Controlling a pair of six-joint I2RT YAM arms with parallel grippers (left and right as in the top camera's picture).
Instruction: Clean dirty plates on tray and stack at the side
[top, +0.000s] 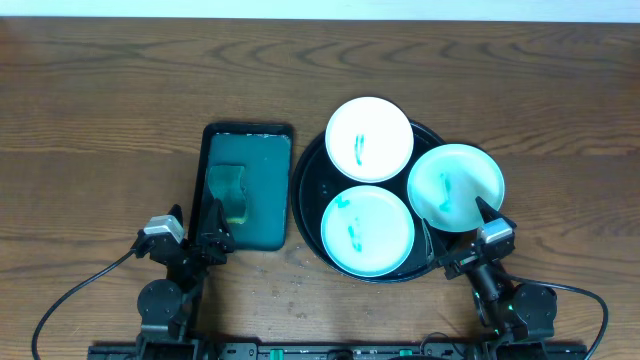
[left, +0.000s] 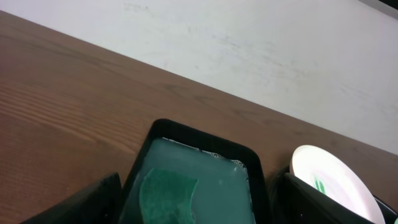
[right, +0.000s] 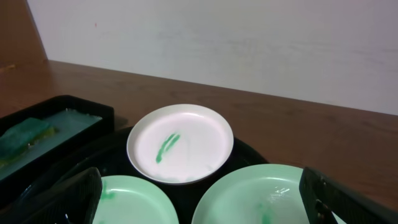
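Three small round plates lie on the round black tray (top: 305, 190): a far plate (top: 369, 139), a near plate (top: 367, 231) and a right plate (top: 456, 186), each with a teal-green smear. My right gripper (top: 466, 240) is open and empty at the tray's near right edge. In the right wrist view the far plate (right: 180, 144) sits ahead, with the near plate (right: 134, 199) and the right plate (right: 261, 196) under the open gripper (right: 202, 208). My left gripper (top: 205, 228) is open and empty at the near end of the green tray.
A dark-green rectangular tray (top: 248, 185) with water and a green sponge (top: 230, 190) stands left of the round tray; the left wrist view shows the sponge (left: 166, 196) between the open fingers. Wooden table (top: 110, 110) all round.
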